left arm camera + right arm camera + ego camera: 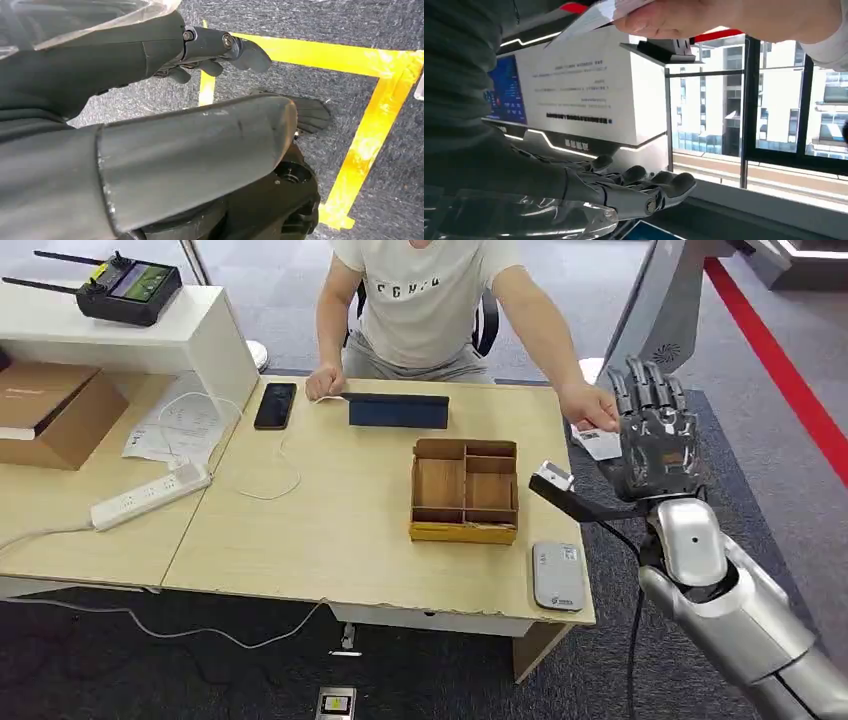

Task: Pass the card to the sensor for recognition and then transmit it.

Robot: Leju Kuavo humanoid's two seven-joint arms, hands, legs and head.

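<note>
The right hand [655, 440] is raised beside the right end of the wooden surface [330, 530], palm down, its fingers [645, 385] stretched out and apart, released, grasping nothing. In the right wrist view the same fingers [639, 187] lie flat and extended. The left hand [220, 50] hangs over dark carpet marked with yellow tape [370, 130]; its fingers [250, 54] look only loosely bent with nothing between them.

Near the front right corner of the surface lies a grey sensor [558, 576], flat. Just beyond it stands a wooden tray [465, 490] with several compartments. Further back lies a dark blue flat case [398, 410], and left of it a black phone [275, 405]. On the left part there are a white power strip [150, 495] and a cardboard box [50, 410].

A person in a light shirt [425, 295] sits behind the surface. The person's hand [590, 408] holds the white card [598, 443] at the right edge of the surface, just beside the right hand; whether the card touches the robot's fingers I cannot tell
</note>
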